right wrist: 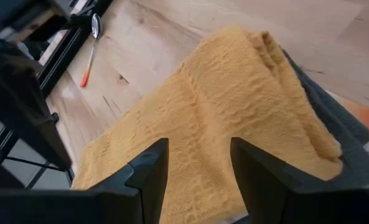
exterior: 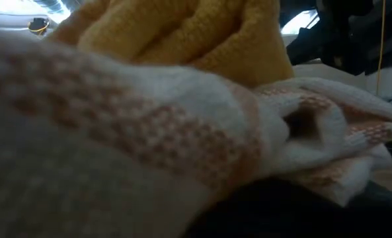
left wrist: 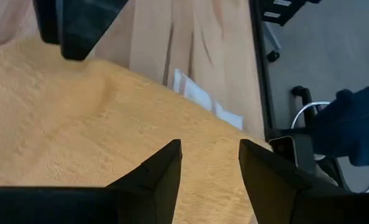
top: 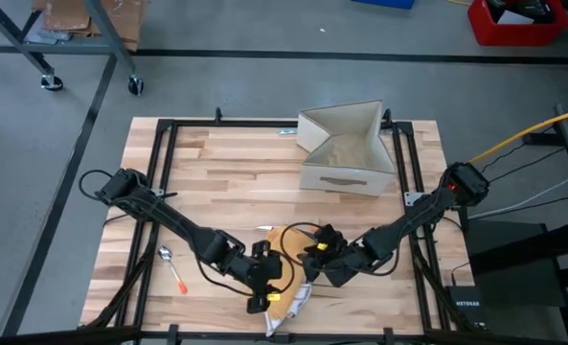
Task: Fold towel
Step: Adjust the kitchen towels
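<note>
The towel (top: 288, 287) is yellow with a white, orange-checked cloth under it and lies bunched at the table's near edge, between the two arms. Both cloths fill the low view, yellow folds (exterior: 182, 39) above the white one (exterior: 116, 132). My left gripper (top: 274, 280) comes from the left and stands open over the yellow cloth (left wrist: 78, 124), which shows through the gap of my left gripper (left wrist: 210, 155). My right gripper (top: 309, 255) comes from the right, also open (right wrist: 200, 152), slanting down over a raised yellow fold (right wrist: 246, 93). Whether either gripper's fingertips touch the cloth is hidden.
An open cardboard box (top: 346, 153) stands at the far centre-right. A spoon with an orange handle (top: 171, 268) lies near the left arm, also seen in the right wrist view (right wrist: 91, 43). A dark grey thing (right wrist: 340, 130) shows under the towel's edge. A person's dark blue sleeve (left wrist: 352, 124) is beyond the table.
</note>
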You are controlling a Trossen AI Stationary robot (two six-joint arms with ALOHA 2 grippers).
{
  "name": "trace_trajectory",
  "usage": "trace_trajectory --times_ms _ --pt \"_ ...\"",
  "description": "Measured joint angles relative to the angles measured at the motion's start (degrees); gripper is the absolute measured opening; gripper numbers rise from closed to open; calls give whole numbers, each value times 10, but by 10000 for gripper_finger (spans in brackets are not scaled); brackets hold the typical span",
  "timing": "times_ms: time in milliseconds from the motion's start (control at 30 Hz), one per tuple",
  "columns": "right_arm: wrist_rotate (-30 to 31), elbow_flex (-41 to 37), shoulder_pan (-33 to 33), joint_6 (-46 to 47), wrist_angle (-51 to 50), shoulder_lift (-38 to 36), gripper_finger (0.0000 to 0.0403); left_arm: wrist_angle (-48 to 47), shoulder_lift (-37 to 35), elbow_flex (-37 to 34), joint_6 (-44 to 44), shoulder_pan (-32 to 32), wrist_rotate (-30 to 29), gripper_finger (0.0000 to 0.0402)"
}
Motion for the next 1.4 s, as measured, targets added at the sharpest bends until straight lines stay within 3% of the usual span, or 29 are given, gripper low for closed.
trace_trajectory --times_ms 333,867,1133,1400 --pt "10 0 -20 -33 40 29 177 127 62 -30 4 -5 -4 154" --pt "-15 3 -53 -41 66 136 177 142 161 -27 -12 -20 -9 154" --pt "-7 2 -54 -47 63 132 177 145 155 -28 -27 -26 -6 154" --pt "-11 -1 -54 -65 55 77 177 134 89 -17 -12 -24 8 154"
